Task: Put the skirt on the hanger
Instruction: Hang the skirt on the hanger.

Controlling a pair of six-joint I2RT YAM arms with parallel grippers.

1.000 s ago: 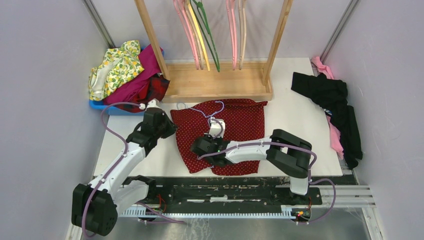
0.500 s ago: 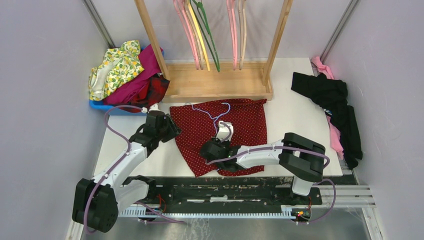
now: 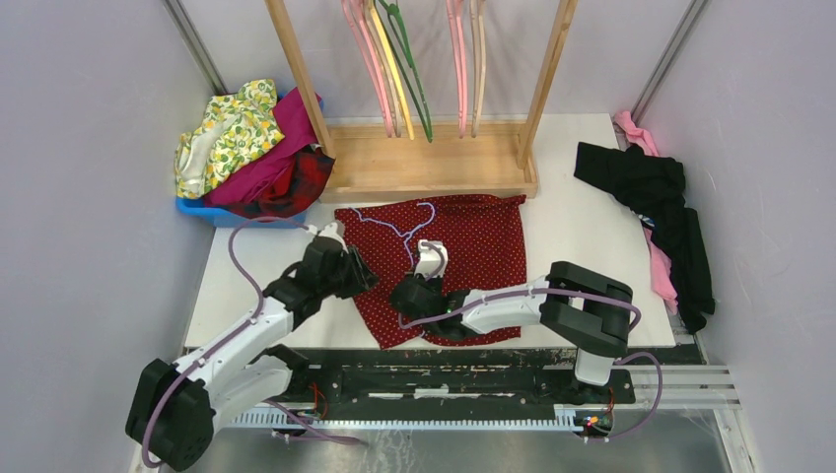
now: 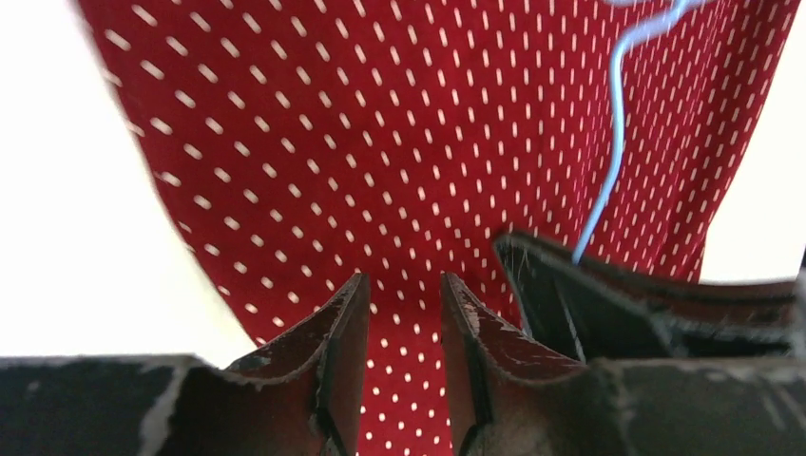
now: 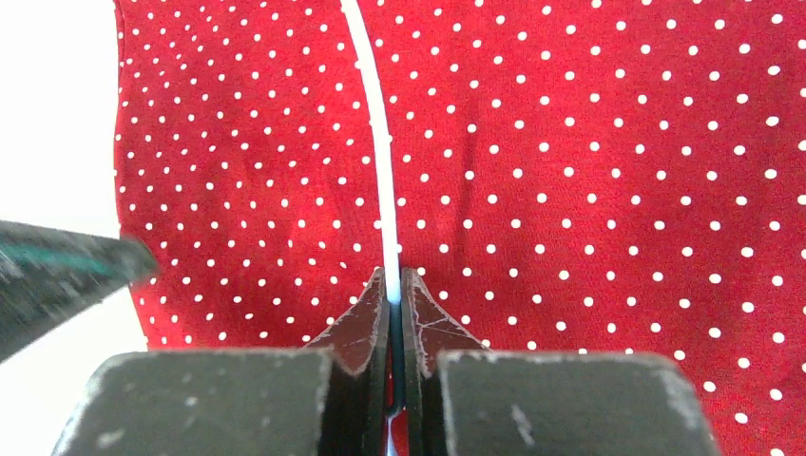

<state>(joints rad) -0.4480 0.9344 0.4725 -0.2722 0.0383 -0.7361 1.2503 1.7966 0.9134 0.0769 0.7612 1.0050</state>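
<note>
The dark-red polka-dot skirt (image 3: 473, 246) lies flat on the white table in front of the wooden rack. The thin lilac-blue hanger (image 3: 394, 225) rests on its upper left part. My right gripper (image 3: 426, 258) is over the skirt's middle. In the right wrist view it (image 5: 394, 275) is shut on the hanger wire (image 5: 378, 142), with the skirt (image 5: 589, 171) beneath. My left gripper (image 3: 362, 276) is at the skirt's left edge. In the left wrist view it (image 4: 404, 294) stands open just above the skirt (image 4: 399, 142), nothing between its fingers. The hanger wire (image 4: 616, 133) runs at the right.
A wooden rack (image 3: 429, 169) with several pink, yellow and green hangers (image 3: 458, 59) stands behind the skirt. A blue bin (image 3: 212, 212) piled with clothes sits at the back left. A black garment (image 3: 661, 207) and pink cloth (image 3: 662, 281) lie along the table's right edge.
My left gripper has opened and moved right and nearer, onto the skirt's left edge. The skirt is about where it was, and the hanger has shifted slightly left. The right gripper has stayed shut on the hanger.
</note>
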